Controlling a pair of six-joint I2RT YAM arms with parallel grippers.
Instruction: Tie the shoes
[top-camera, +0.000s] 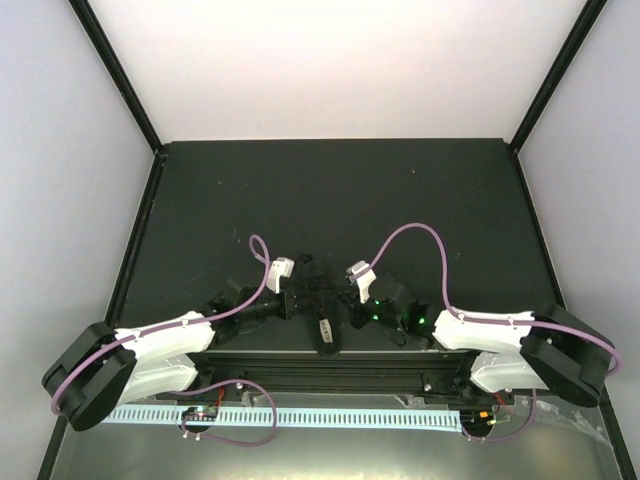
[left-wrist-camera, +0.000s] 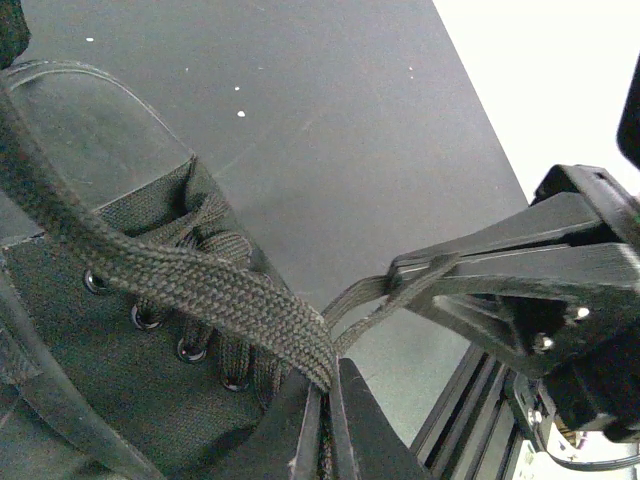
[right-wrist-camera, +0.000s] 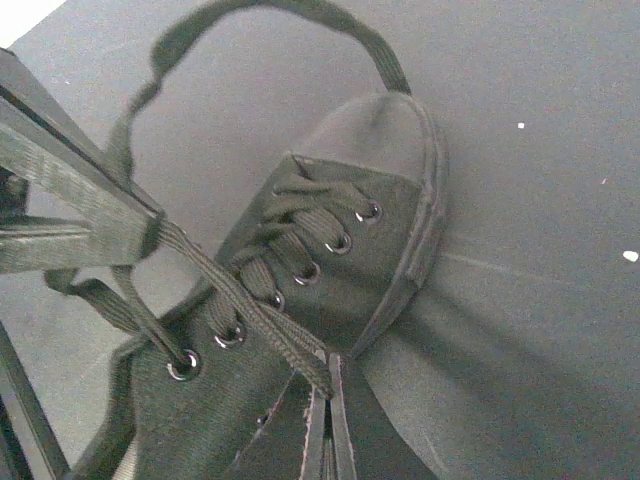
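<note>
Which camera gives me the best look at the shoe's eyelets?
Right wrist: the eyelets run in a clear row up the shoe. Left wrist shows only four, below a lace. Top view shows only a dark shape.

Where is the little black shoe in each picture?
Top view: the small black canvas shoe lies low in the middle of the dark grey table.
Left wrist view: the shoe fills the left side, toe at the top.
Right wrist view: the shoe sits in the middle, toe pointing upper right.
Shared landmark: that table under it; both wrist views also show its flat black lace.
</note>
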